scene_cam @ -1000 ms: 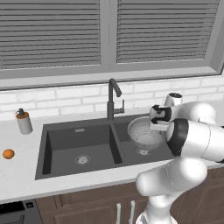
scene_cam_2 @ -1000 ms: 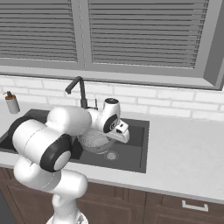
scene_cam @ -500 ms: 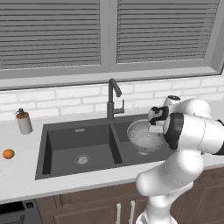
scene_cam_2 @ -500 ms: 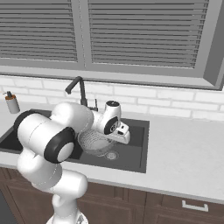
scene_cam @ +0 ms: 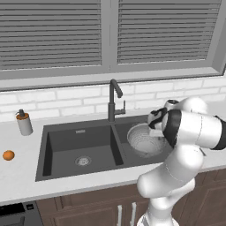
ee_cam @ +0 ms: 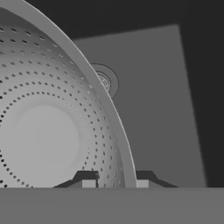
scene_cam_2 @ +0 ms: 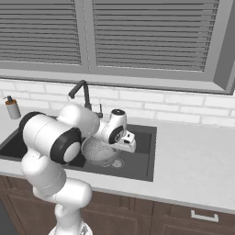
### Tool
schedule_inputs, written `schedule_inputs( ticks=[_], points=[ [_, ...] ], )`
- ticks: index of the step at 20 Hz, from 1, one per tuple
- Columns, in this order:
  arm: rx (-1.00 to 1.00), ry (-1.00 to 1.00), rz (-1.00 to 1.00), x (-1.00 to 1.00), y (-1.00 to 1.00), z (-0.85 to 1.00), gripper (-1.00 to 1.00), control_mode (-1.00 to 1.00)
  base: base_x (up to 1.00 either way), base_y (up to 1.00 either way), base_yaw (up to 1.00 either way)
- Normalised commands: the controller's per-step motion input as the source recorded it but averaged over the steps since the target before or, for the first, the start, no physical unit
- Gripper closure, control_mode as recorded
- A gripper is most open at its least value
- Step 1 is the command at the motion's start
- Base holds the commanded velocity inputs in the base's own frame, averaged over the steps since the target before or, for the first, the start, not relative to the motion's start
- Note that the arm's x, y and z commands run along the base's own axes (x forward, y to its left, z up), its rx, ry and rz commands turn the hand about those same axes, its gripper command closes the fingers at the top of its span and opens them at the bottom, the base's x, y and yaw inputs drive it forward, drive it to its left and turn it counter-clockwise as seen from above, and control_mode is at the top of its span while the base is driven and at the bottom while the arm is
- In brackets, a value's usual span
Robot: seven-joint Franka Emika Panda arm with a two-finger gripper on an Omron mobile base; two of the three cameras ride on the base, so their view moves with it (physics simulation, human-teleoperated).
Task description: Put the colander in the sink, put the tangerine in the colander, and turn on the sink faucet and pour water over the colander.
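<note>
Colander (scene_cam: 145, 140) seemingly lower, unlabelled.

End effector (ee_cam: 114, 183) clamped on colander (ee_cam: 48, 127) rim, sink (ee_cam: 162, 109) floor and drain (ee_cam: 104, 81) beyond

Colander (scene_cam: 143, 140): silver-white metal, finely perforated with rows of small dark holes; right of centre in the left base view. Sink (scene_cam: 66, 148): dark grey throughout, with a round silver drain (scene_cam: 82, 161) in the lower-left basin floor. Sink faucet (scene_cam: 114, 99): dark grey, at centre. Tangerine (scene_cam: 8, 155): plain orange, at the left edge. Soap dispenser (scene_cam: 24, 123): grey body, darker top, at upper left. Counter (scene_cam: 17, 176): pale grey-white. Wall tiles (scene_cam: 66, 101): white brick pattern. Window blinds (scene_cam: 53, 33): grey horizontal slats. Cabinets (scene_cam: 88, 207): dark brown.
</note>
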Motion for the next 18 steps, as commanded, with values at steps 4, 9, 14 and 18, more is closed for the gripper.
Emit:
schedule_inputs(
  ticks=[4,9,14,18],
  points=[
    [0.00,0.00,0.06,0.11,0.01,-0.22,1.00,-1.00,0.00,0.00,0.00],
    [0.00,0.00,0.07,0.12,0.01,-0.25,1.00,-1.00,0.00,0.00,0.00],
    [0.00,0.00,0.07,0.10,0.05,-0.25,1.00,-1.00,0.00,0.00,0.00],
    [0.00,0.00,0.06,0.13,0.08,-0.24,1.00,-1.00,0.00,0.00,0.00]
  ],
)
